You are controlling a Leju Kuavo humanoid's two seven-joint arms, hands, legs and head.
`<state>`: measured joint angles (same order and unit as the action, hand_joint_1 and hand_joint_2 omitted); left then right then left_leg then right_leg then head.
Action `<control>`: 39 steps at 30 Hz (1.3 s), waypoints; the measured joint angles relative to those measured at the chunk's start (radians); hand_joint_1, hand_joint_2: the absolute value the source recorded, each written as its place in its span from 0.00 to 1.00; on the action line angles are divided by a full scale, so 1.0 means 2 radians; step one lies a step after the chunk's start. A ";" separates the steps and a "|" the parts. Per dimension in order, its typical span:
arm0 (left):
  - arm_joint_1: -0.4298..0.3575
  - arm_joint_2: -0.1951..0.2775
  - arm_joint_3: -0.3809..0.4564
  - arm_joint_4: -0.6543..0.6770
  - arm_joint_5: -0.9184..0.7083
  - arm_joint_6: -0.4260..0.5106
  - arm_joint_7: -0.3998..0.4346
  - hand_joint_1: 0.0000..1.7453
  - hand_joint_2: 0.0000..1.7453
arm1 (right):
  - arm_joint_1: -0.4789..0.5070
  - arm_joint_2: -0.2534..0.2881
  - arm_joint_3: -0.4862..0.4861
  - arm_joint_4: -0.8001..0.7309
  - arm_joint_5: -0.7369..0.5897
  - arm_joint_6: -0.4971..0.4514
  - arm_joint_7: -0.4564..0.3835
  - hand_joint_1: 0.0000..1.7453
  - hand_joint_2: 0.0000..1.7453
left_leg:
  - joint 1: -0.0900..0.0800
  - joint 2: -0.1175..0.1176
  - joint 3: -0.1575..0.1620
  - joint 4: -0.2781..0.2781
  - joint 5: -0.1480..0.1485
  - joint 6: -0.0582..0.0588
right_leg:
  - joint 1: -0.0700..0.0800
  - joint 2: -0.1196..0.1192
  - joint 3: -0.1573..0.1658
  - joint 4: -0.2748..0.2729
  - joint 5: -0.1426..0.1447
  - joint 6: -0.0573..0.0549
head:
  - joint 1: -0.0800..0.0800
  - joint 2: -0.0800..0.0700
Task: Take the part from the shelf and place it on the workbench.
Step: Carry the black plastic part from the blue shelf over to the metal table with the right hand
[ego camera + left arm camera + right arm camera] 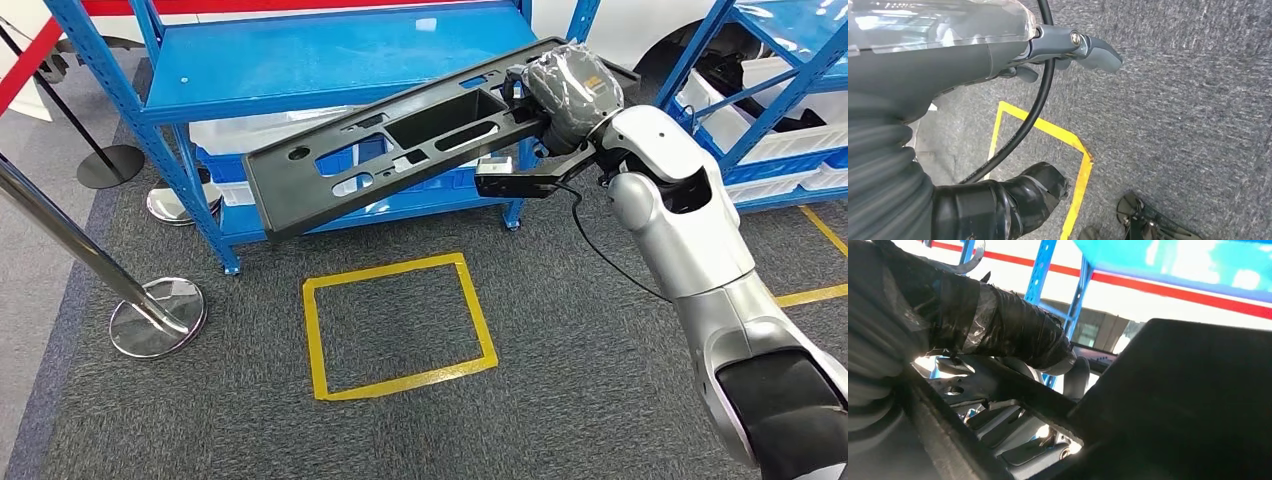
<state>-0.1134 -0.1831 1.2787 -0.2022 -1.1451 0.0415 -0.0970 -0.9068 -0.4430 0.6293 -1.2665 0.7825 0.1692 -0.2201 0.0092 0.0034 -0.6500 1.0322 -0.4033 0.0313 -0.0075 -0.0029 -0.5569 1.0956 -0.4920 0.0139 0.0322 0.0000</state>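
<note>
Black moulded plastic, long and flat with several cut-out openings and a deep rectangular recess, the part [400,145] hangs in the air in front of the blue steel shelf [320,55], tilted so that its end toward the robot's left sits lower than the end held by the robot. The right hand [565,90], wrapped in clear film over dark tape, grips that upper end of the part; in the right wrist view a taped thumb [1013,335] lies across the part's dark edge [1168,390], though that view is too dim and close to show how the other fingers sit. The silver right arm [690,240] reaches up from the lower right of the head view, with a thin black cable [600,250] looping beside it. Below the part, on the grey carpet [560,400], is a square of yellow tape [395,325]. White bins [240,135] sit on the shelf's lower level behind the part. To the robot's left stand chrome barrier posts [150,310] on round bases. The left hand [1058,55] hangs over the carpet near a corner of the yellow tape, its fingers apart and holding nothing.
</note>
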 joint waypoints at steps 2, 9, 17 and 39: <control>0.000 -0.001 0.000 0.000 0.001 0.000 -0.003 0.00 1.00 | -0.005 0.000 0.003 0.001 0.008 -0.005 0.001 1.00 1.00 | 0.001 0.000 -0.003 -0.004 0.011 -0.007 | 0.005 0.001 0.018 -0.035 -0.007 -0.006 | 0.000 0.000; 0.000 0.001 0.000 0.000 0.002 0.000 -0.005 0.00 1.00 | -0.008 0.002 0.010 0.005 0.021 -0.017 0.008 1.00 1.00 | 0.002 -0.002 -0.038 0.103 -0.078 -0.022 | 0.002 -0.005 -0.018 -0.049 0.034 -0.027 | -0.001 0.000; -0.001 0.004 0.000 0.000 0.005 0.000 -0.022 0.00 1.00 | 0.003 -0.001 0.011 0.006 0.036 -0.029 0.009 1.00 1.00 | -0.003 -0.003 0.071 -0.004 -0.061 -0.011 | 0.003 -0.005 -0.069 -0.029 0.063 -0.013 | -0.001 0.000; 0.003 0.004 0.000 0.000 0.001 0.000 -0.012 0.00 1.00 | 0.054 -0.022 -0.013 -0.007 0.047 -0.043 0.011 1.00 1.00 | 0.001 0.003 0.004 0.100 -0.107 -0.015 | 0.001 -0.001 -0.041 -0.036 0.040 -0.025 | 0.000 0.000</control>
<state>-0.1076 -0.1752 1.2791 -0.2022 -1.1421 0.0421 -0.1204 -0.7980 -0.4869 0.6035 -1.2800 0.8771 0.0829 -0.1976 0.0108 0.0100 -0.6413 1.2330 -0.6180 0.0004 -0.0061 -0.0054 -0.6380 1.0237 -0.4123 -0.0359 0.0330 0.0000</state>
